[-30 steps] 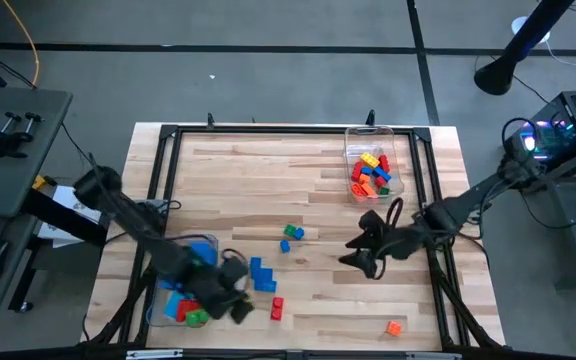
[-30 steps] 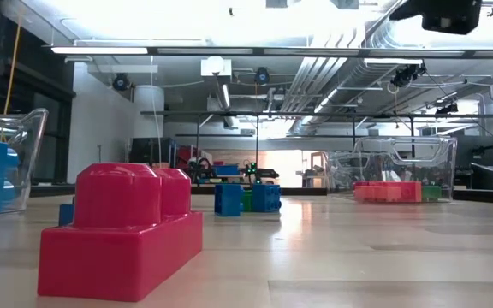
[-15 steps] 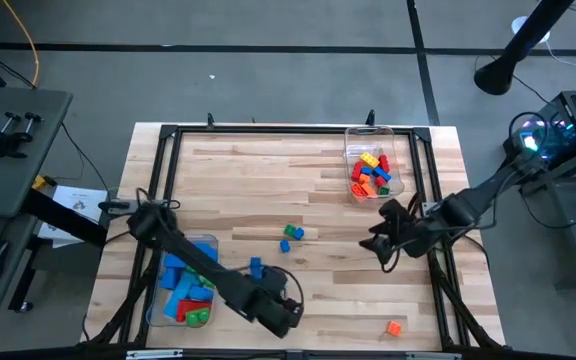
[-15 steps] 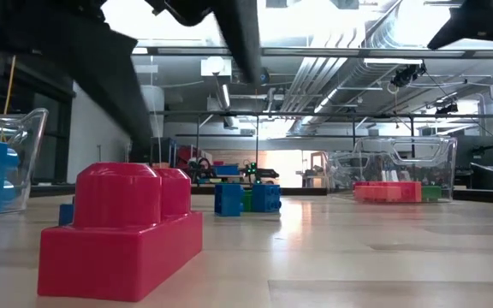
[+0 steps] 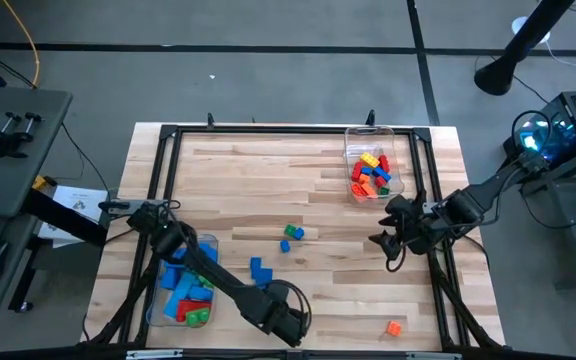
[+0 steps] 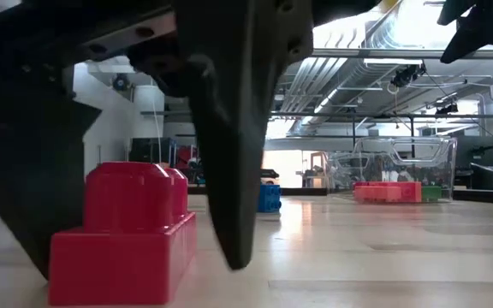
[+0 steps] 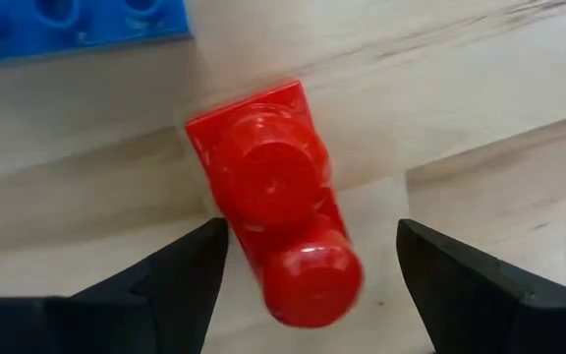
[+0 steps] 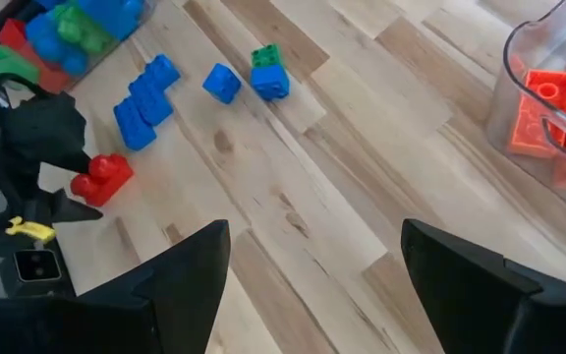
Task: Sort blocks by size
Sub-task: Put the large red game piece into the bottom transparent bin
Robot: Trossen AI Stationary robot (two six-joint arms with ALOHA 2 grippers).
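Wood tabletop: my left gripper has dropped since a second ago, fingers spread astride one red block near the front edge. Two tubs: left tub, right tub. Only the low view shows the fingers reaching table level. My right gripper, spread, hovers empty, pulled rightward.

Left pincer descended, now straddling red block.
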